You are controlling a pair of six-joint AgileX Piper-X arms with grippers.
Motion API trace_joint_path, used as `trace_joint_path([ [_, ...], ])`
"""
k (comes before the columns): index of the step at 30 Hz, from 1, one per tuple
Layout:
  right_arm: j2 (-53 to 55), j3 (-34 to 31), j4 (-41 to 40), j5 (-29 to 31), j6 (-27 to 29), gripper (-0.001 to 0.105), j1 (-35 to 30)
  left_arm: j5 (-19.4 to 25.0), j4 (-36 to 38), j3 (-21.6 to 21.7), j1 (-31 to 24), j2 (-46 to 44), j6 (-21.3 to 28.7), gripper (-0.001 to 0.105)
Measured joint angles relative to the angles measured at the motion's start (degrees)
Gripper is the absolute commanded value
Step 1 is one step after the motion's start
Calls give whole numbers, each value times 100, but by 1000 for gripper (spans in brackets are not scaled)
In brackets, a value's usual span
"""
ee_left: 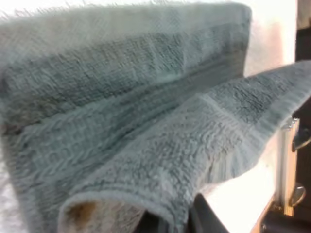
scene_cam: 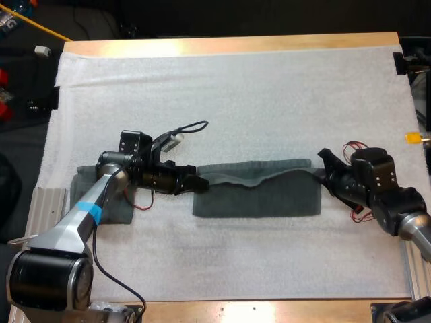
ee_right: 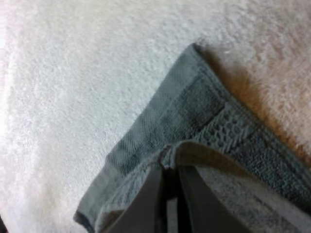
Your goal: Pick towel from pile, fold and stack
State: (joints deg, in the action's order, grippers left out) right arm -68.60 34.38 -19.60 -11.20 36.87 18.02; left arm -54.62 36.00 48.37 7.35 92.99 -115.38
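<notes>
- Pinching the left end of the dark grey-green towel [scene_cam: 259, 192], the left gripper [scene_cam: 200, 182] is clamped on the cloth. The left wrist view shows a fold of the towel's edge draped over its tips.
- The right gripper [scene_cam: 322, 163] grips the towel's right end. In the right wrist view its two tips are nearly together, with a thin hem of the towel squeezed between them.
- The towel lies across the middle of the white mat [scene_cam: 236, 87], its long side running left to right between the two grippers. Its upper layer sits along the far side with a wavy, slightly raised edge.
- A second towel [scene_cam: 114, 205] lies flat at the mat's left edge, under the left arm and apart from the held one.
- Bare mat spreads wide on the far side of the towel, with a narrower band on the near side before the wooden surface [scene_cam: 229, 44].
</notes>
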Motion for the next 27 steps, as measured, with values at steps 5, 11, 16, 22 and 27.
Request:
trace_joint_path([
  [5, -275, 0, 239, -274, 0, 0, 0, 275, -1, 0, 0, 0, 0, 0],
  [11, -553, 0, 503, -389, 0, 0, 0, 314, -45, 0, 0, 0, 120, 0],
  [16, -554, 0, 798, -395, 0, 4, 0, 314, -236, 0, 0, 0, 170, 4],
  [22, -554, 0, 1527, -622, 0, 53, 0, 314, -377, 97, 0, 0, 170, 42],
  [27, -554, 0, 2023, -663, 610, 63, 0, 293, -399, 355, 0, -34, 164, 52],
])
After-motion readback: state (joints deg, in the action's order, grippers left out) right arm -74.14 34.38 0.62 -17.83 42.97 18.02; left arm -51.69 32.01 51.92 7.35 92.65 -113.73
